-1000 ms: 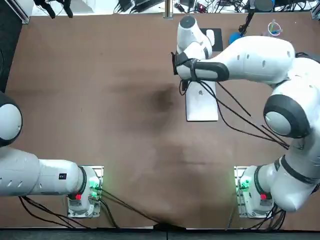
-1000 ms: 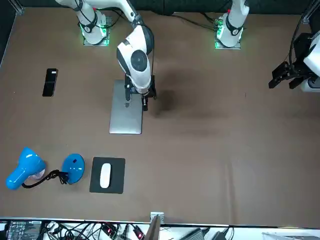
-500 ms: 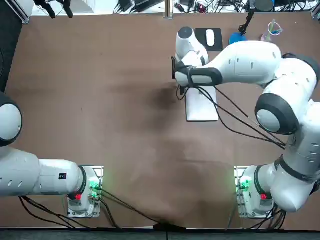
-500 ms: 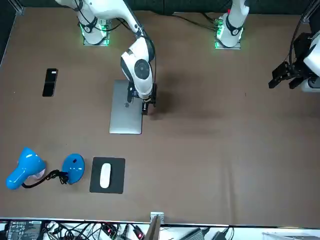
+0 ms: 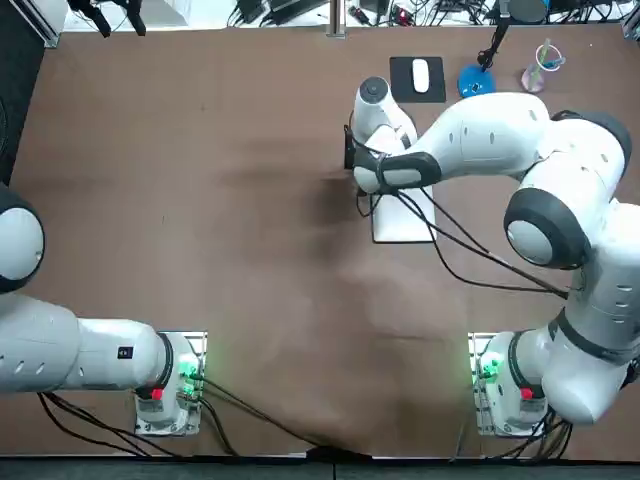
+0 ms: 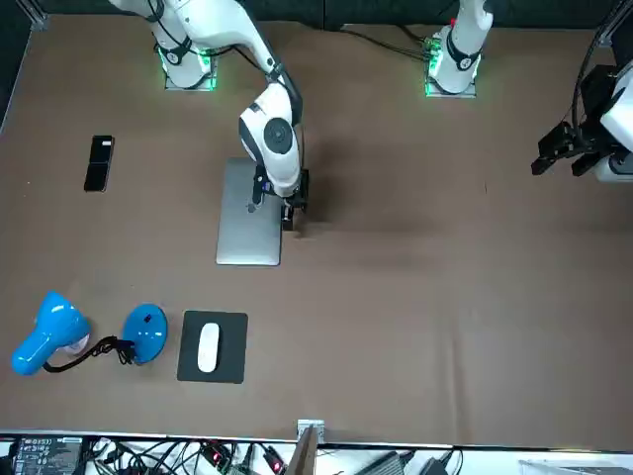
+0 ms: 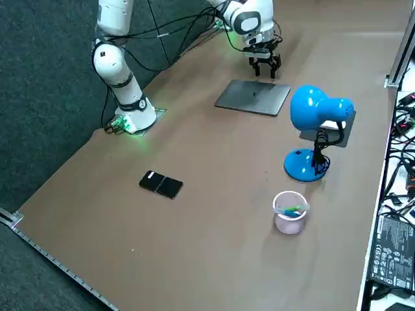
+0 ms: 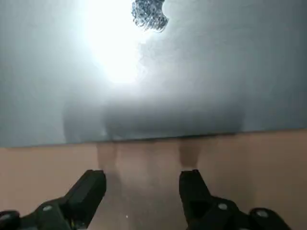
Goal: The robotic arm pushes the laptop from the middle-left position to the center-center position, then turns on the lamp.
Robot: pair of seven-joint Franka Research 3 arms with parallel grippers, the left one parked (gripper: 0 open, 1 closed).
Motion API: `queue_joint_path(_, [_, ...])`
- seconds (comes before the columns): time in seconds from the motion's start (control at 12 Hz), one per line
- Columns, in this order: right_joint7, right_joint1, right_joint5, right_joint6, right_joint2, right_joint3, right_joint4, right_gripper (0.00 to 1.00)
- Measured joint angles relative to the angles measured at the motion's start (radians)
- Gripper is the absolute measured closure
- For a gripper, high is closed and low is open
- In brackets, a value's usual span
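Right wrist view: right gripper [image 8: 141, 191] sits low over the table [image 8: 144, 158], fingers spread, nothing between them, just beside the closed laptop's [image 8: 192, 72] edge. Front view: laptop lies flat, left of table centre. Blue lamp [image 6: 59, 332] stands well apart, near-left corner.

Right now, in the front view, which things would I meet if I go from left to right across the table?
Blue lamp → mouse pad → right pincer, open, beside the laptop's edge. I leave out the phone and the laptop: they overlap others sideways.
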Motion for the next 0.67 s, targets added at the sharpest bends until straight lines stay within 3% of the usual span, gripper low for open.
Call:
queue_joint_path(0.25, [0.002, 0.0, -0.001, 0.098, -0.014, -0.007, -0.068, 0.05])
queue_joint_path(0.67, [0.006, 0.0, -0.004, 0.122, -0.023, -0.009, -0.11, 0.05])
